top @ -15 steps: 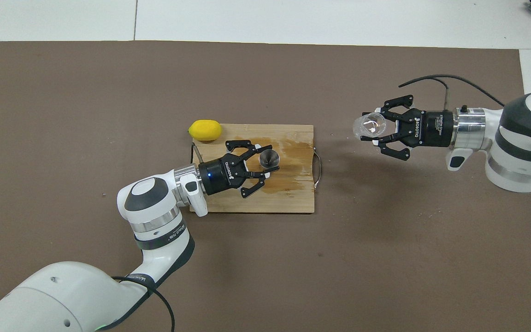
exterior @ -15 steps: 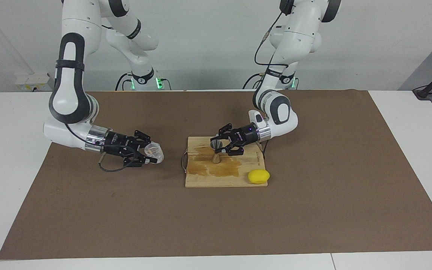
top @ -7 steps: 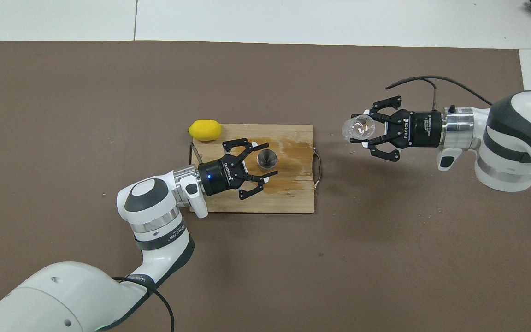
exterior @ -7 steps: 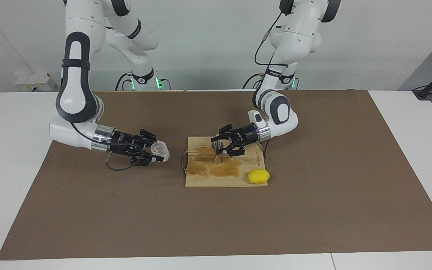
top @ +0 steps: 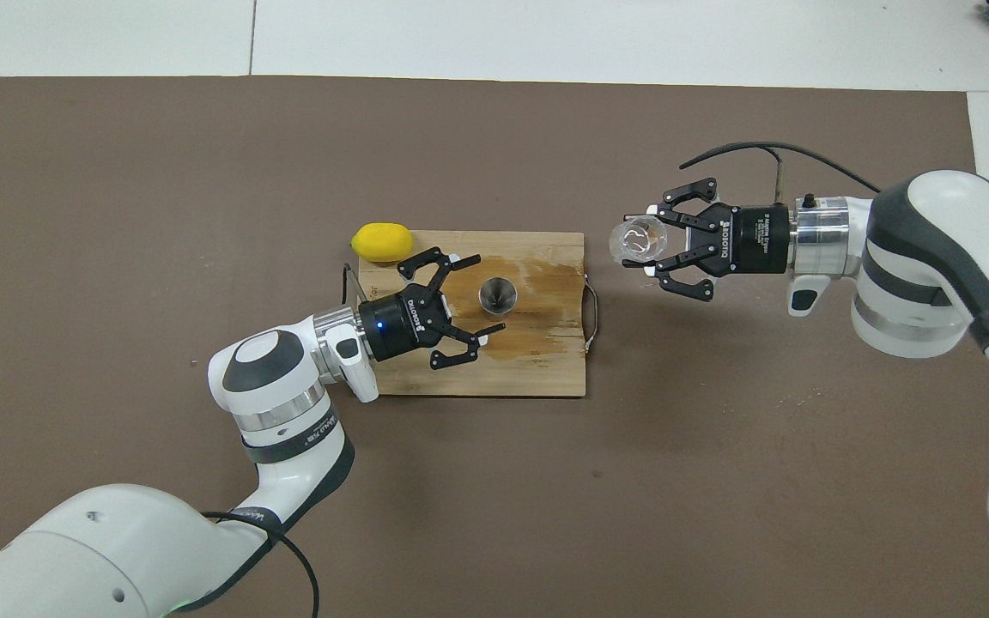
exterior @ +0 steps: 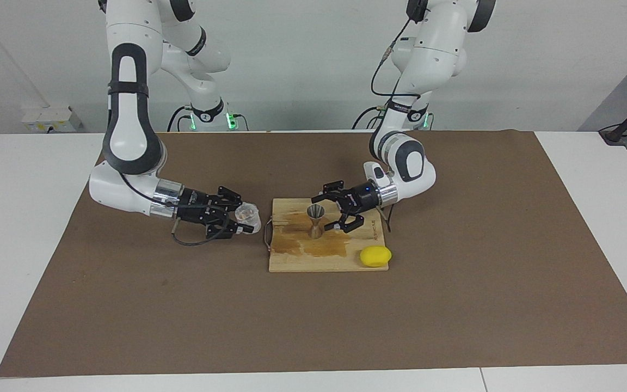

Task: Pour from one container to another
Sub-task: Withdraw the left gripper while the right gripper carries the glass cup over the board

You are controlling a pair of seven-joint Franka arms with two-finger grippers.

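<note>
On the wooden cutting board (exterior: 292,256) in the middle of the brown mat (exterior: 455,305), the steel jigger (exterior: 315,221) stood upright, long axis vertical, one open cone facing up, on the board's stained patch near its middle. The left gripper (exterior: 336,212) sat low over the board just beside it, toward the left arm's end, fingers spread wide and apart from the jigger, gripping nothing. And there was the right gripper (exterior: 244,221), held over the mat just off the board's edge toward the right arm's end, by the wire handle (exterior: 266,235), fingers closed on the clear glass cup (exterior: 247,213). The cup was upright in that grip, long axis roughly vertical, its mouth facing up. A yellow lemon (exterior: 375,256) rested at the board's corner farthest from the robots, toward the left arm's end, touching the edge.
</note>
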